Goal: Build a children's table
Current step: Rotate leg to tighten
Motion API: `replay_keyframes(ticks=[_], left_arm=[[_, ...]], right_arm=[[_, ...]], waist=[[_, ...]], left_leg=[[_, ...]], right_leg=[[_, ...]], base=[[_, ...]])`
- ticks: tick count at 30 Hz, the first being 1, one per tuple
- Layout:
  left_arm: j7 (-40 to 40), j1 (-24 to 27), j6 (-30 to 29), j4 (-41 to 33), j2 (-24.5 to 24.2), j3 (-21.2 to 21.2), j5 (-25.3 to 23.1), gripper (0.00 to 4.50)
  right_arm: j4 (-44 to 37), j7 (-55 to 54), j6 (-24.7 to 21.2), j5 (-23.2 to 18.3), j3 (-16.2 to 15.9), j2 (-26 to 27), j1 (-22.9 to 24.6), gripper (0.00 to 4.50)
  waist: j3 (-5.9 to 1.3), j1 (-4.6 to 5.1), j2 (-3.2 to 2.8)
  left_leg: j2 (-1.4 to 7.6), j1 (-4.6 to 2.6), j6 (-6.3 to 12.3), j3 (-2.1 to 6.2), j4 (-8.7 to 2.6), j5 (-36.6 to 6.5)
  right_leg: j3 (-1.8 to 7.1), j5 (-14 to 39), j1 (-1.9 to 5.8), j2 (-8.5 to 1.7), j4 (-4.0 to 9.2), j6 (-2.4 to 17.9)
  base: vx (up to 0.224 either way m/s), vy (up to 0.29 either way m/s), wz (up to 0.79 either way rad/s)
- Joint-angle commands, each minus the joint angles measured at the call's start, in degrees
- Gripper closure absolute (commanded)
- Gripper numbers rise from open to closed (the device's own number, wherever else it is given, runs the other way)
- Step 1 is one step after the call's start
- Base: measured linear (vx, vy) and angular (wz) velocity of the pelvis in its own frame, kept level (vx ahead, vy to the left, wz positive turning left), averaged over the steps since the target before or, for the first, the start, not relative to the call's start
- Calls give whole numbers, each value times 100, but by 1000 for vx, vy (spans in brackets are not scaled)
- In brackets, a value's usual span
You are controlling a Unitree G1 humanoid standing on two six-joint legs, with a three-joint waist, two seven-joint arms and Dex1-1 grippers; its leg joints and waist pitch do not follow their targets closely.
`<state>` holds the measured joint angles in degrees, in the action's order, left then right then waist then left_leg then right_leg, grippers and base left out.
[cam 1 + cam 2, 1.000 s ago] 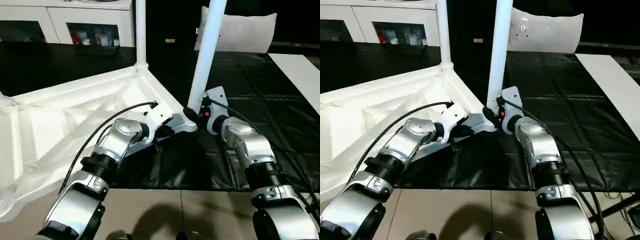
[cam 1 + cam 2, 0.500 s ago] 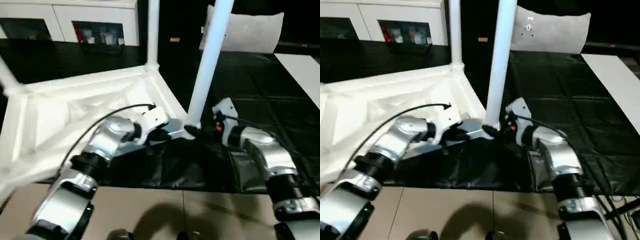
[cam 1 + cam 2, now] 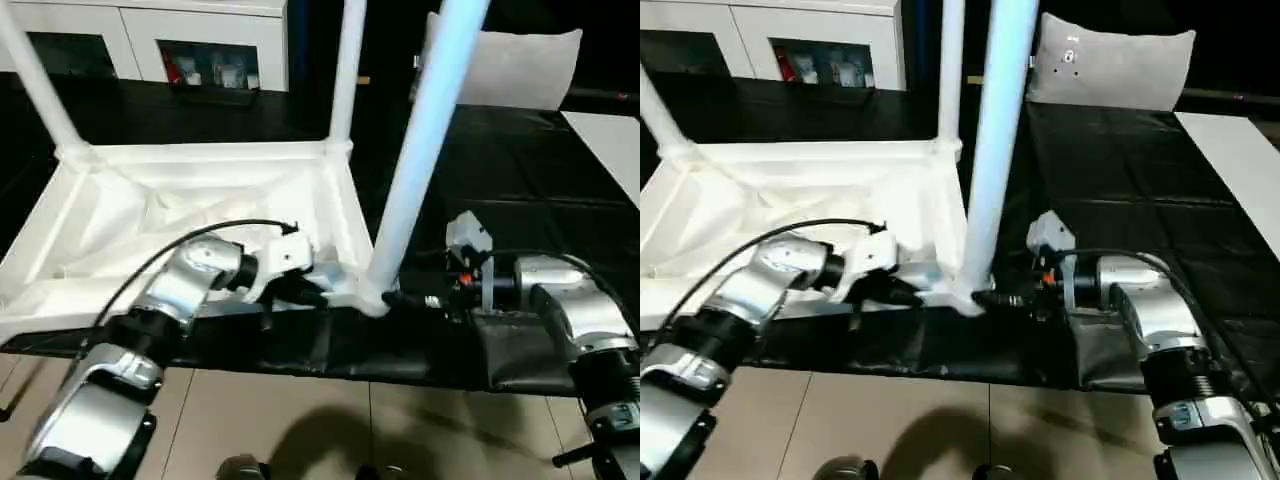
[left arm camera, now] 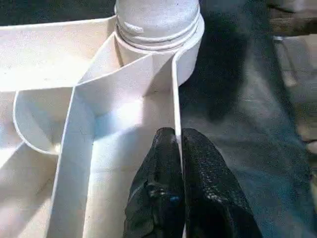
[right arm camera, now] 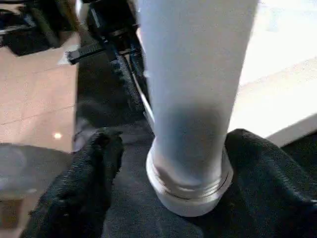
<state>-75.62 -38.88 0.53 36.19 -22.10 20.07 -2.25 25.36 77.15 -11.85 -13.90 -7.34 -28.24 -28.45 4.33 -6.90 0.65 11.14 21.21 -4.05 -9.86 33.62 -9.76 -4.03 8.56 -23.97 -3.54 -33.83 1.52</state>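
The children's table [image 3: 190,200] lies upside down on a black sheet [image 3: 520,190] spread over a work table, its ribbed white plastic underside facing up. The top is square, with thin raised walls and cross-braces, and a round socket at each corner. Three long, smooth, round white legs stand up from the sockets: one at the far left corner [image 3: 35,80], one at the far right corner [image 3: 345,75], and one at the near right corner [image 3: 425,150], which tilts slightly to the right.

The left gripper [image 3: 305,293] reaches in from the left to the table's near edge, just beside the near right leg. In the left wrist view its two black, pebbled fingers [image 4: 200,173] are pressed together on a thin upright wall of the table's rim, pinching it, with the threaded base of the leg seated in its socket just ahead.

The right gripper [image 3: 412,300] comes in level from the right, at the foot of the same leg. In the right wrist view its black fingers [image 5: 91,168] stand wide apart on either side of the leg's base, close around it; whether they touch it cannot be told.

Tan floor tiles [image 3: 300,420] lie in front. A white cabinet [image 3: 150,40] and a grey pillow [image 3: 520,65] stand at the back.
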Motion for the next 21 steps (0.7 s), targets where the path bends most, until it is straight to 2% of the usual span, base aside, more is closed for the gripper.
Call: replay_keyframes(ticks=[1,11,12,13,17,18,21], left_arm=[[-324,-75,175,-388,35,114,148,450],[-587,60,112,-642,0,125,278,450],[-588,70,114,-644,-15,124,278,450],[-589,72,114,-645,-19,123,277,450],[-576,91,112,-620,-54,82,240,450],[-472,105,99,-604,-43,40,217,450],[-69,136,-156,-600,51,-62,133,450]], right_arm=[[-25,167,41,-72,-67,-12,-78,127],[87,396,24,-71,-189,82,-108,204],[69,435,-12,-93,-191,77,-106,204],[66,446,-22,-102,-189,77,-107,225],[10,543,-141,-197,-168,89,-107,244],[-99,552,-214,-250,-173,103,-58,247],[-321,301,-467,-287,-177,215,38,249]], waist=[[-390,5,13],[-383,-40,15],[-393,-39,39],[-387,-43,29],[-382,-41,22],[-391,-38,40],[-390,-45,35]], left_leg=[[226,-75,363,29,-390,-1351],[235,-83,310,36,-405,-1382],[233,-85,311,31,-400,-1372],[230,-83,309,32,-400,-1371],[230,-81,302,33,-405,-1373],[226,-83,303,30,-400,-1370],[229,-75,296,36,-402,-1326]], right_leg=[[251,2011,317,-458,433,1080],[257,2166,310,-471,437,1019],[256,2160,313,-466,436,1014],[258,2190,311,-469,439,997],[257,2179,307,-461,436,992],[257,2185,315,-457,439,980],[259,2206,318,-468,434,959]], base=[[0,0,0],[0,0,0],[0,0,0],[0,0,0],[0,0,0],[0,0,0],[0,0,0]])
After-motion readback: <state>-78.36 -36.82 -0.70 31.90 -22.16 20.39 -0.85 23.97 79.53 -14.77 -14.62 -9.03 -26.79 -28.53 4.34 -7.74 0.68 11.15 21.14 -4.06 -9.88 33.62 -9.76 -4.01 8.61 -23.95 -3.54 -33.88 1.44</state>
